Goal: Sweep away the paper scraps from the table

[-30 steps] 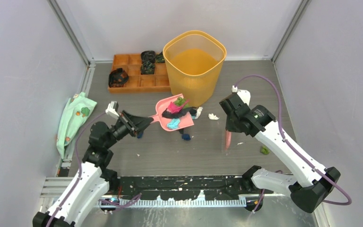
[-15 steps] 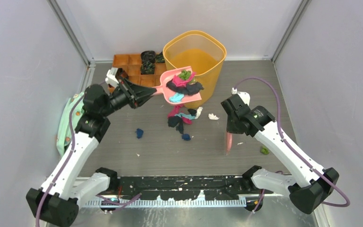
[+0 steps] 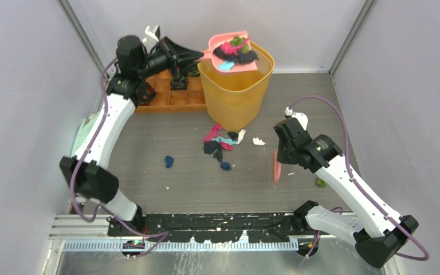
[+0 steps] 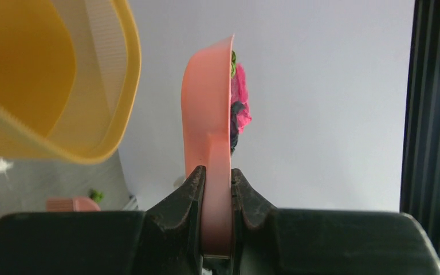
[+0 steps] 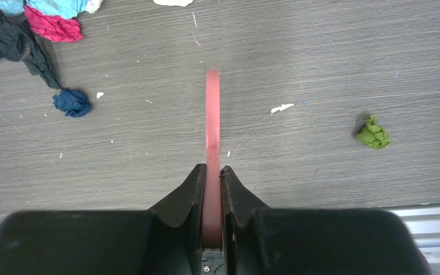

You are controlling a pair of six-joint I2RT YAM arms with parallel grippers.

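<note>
My left gripper (image 3: 193,55) is shut on the handle of the pink dustpan (image 3: 224,42) and holds it high over the yellow bin (image 3: 235,94). Magenta, black, teal and green paper scraps (image 3: 236,52) lie on the pan. In the left wrist view the gripper (image 4: 216,175) clamps the pan (image 4: 209,114) edge-on. My right gripper (image 3: 278,152) is shut on a pink brush (image 3: 275,169), also in the right wrist view (image 5: 212,114), low over the table (image 3: 206,189). A pile of scraps (image 3: 220,141), a white bit (image 3: 258,141), dark blue bits (image 3: 169,161) and a green bit (image 3: 321,183) lie on the table.
An orange compartmented tray (image 3: 161,98) with black-and-green bands stands at the back left beside the bin. A mint-green cloth (image 3: 83,130) hangs at the left edge. The black and silver rail (image 3: 206,232) runs along the near edge. Grey walls enclose three sides.
My left arm has lifted the dustpan from the table up over the bin. A pile of scraps stayed on the table below. The right arm has shifted only slightly.
</note>
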